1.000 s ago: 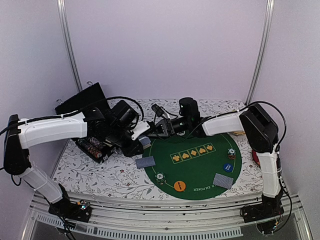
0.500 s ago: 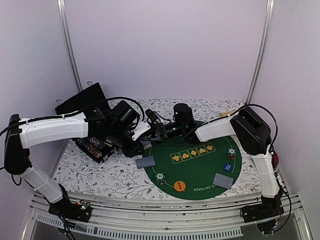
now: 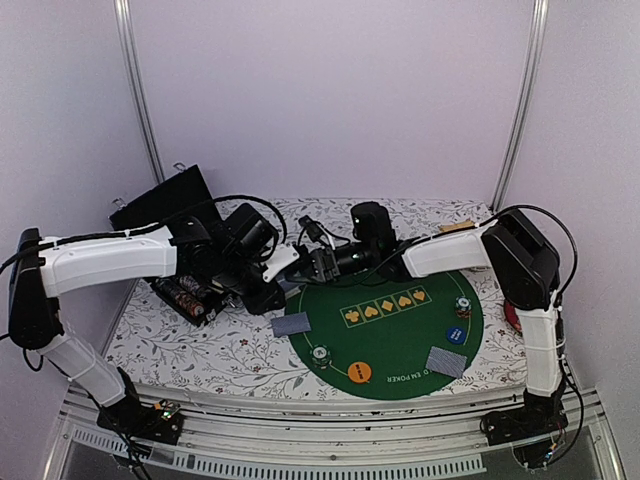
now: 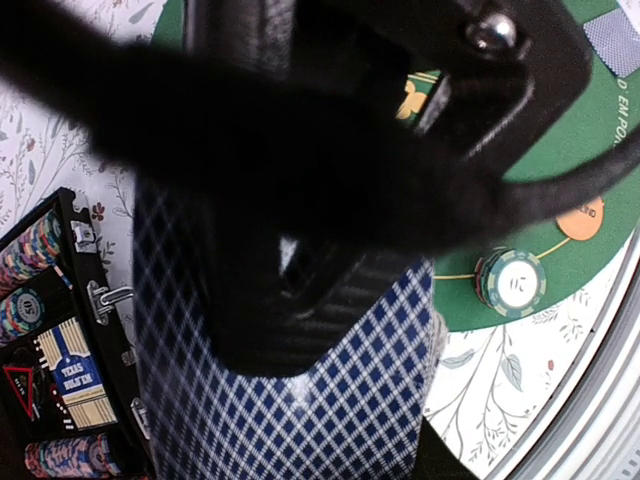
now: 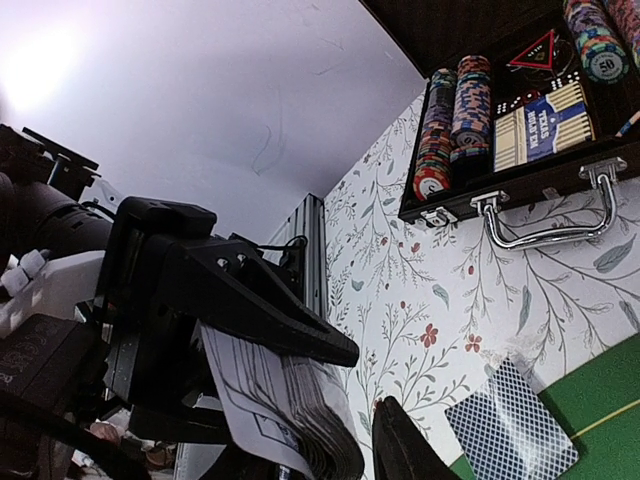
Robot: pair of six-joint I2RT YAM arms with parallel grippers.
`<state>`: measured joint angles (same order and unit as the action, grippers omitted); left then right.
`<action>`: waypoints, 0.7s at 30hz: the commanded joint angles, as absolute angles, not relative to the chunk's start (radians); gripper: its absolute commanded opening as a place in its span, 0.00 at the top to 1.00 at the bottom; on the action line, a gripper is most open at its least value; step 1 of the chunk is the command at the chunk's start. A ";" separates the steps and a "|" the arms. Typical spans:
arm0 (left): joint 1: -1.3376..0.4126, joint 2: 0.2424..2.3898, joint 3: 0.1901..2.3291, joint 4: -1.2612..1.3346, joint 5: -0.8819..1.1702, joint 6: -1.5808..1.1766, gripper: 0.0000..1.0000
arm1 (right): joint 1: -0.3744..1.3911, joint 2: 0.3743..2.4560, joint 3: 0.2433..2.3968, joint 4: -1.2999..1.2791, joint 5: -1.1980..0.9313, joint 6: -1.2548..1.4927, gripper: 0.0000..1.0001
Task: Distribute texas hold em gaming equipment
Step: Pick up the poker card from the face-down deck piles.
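Your left claw (image 3: 284,268) clamps the deck (image 5: 292,402), your right claw (image 3: 304,266) (grip indiscernible) at it; two card piles (image 3: 291,323), chips (image 3: 320,355) and markers (image 3: 360,372) lie dealt, the far mat (image 3: 400,345) seemingly unserved.

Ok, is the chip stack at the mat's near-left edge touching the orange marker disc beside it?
Apart. The left wrist view shows a strip of green felt between the chip stack and the orange disc; the top view agrees.

The chip case (image 3: 185,290) sits left of the poker mat (image 3: 400,340) on the tabletop (image 3: 200,350), the card deck (image 4: 330,400) between them, one card (image 3: 291,323) at the mat's left edge.
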<state>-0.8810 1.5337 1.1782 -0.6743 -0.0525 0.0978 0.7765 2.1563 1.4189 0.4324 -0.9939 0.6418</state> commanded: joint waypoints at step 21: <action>-0.877 1.536 1.138 -0.658 -0.050 0.080 0.59 | 0.709 1.914 1.378 0.030 -0.727 0.363 0.98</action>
<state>-0.8749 1.5391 1.1576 -0.6743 -0.0597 0.0849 0.7597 1.9949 1.4120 0.0753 -0.7940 0.4026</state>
